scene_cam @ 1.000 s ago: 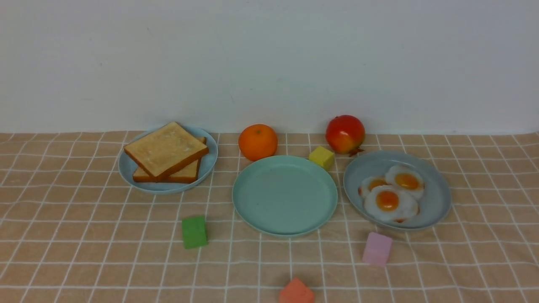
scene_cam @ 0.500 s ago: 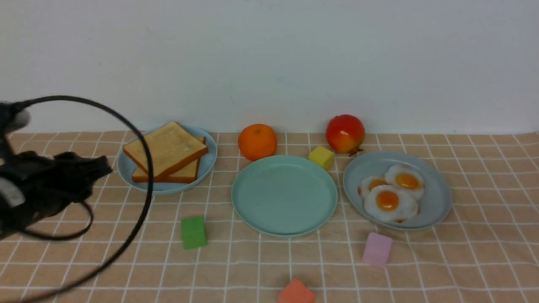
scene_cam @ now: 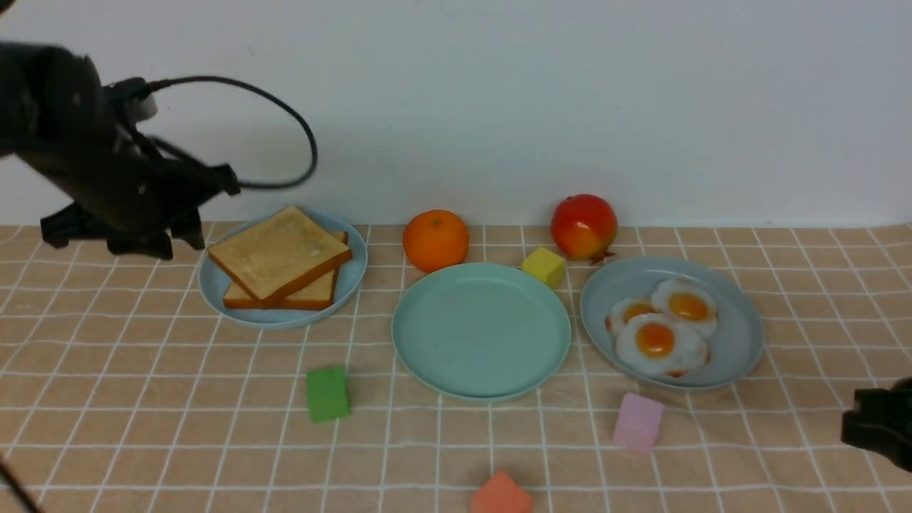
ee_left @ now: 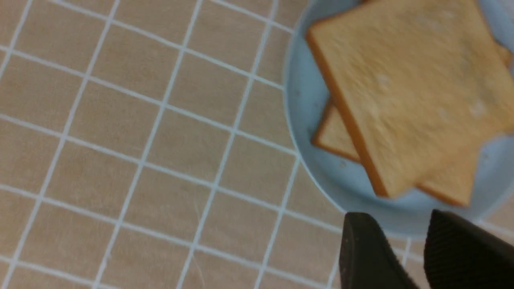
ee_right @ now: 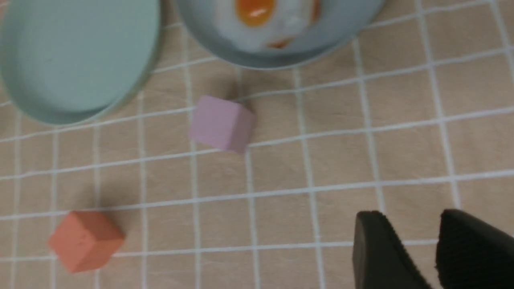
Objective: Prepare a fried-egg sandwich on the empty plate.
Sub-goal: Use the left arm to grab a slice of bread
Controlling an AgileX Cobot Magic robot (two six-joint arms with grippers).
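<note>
Two toast slices lie stacked on a light blue plate at the back left. The mint-green plate is bare in the middle. Three fried eggs lie on a grey-blue plate to the right. My left gripper hovers just left of the toast plate, open and empty. In the left wrist view it is beside the plate's rim, with the toast beyond. My right gripper is at the right edge, open and empty. It is short of the egg.
An orange, a red fruit and a yellow cube sit behind the mint plate. A green cube, a pink cube and a red-orange block lie in front. A white wall closes the back.
My left arm came in from the left, then came down and moved back to beside the toast plate. My right gripper has entered at the lower right edge.
</note>
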